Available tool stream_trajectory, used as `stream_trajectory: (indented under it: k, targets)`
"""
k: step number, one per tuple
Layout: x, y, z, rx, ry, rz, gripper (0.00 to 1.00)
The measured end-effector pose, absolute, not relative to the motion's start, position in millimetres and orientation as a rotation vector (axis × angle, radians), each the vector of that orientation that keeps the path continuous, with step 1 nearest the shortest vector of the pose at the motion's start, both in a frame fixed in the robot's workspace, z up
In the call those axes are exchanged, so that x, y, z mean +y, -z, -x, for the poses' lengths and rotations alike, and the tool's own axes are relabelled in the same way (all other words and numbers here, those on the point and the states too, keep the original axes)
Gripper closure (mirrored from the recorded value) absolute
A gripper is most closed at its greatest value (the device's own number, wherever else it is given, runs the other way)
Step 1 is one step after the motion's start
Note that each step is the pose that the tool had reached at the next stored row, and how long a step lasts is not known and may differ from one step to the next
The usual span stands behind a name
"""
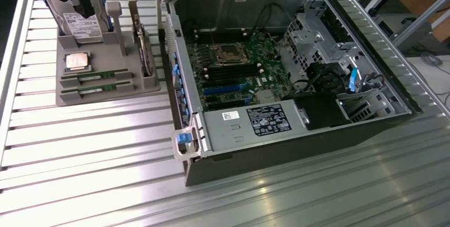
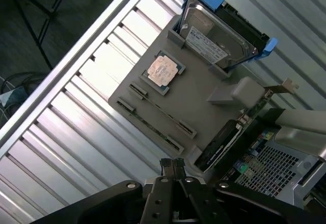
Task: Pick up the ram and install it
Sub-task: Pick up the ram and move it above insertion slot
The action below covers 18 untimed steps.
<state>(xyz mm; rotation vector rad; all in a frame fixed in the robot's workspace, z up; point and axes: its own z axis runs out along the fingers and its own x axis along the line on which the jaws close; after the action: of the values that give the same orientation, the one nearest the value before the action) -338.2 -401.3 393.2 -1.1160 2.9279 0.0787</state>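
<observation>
Black claw [image 2: 173, 165], jaws pressed together, gripping nothing, hung over grey tray [image 2: 199, 102], both ram sticks [image 1: 95, 74] lay slotted there.

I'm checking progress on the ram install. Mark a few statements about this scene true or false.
1. Both ram sticks sit in the gray holder. True.
2. The claw grips a ram stick. False: it is shut and empty, above the holder.
3. The computer case lies open. True.
4. The CPU chip is inside the case. False: it lies on the holder.
</observation>
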Motion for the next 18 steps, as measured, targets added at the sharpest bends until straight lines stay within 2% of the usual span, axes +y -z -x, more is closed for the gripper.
stream_trajectory:
  k: [18]
  targets:
    - [-401.3,-393.2,338.2,2.871,-0.079,1.263,0.89]
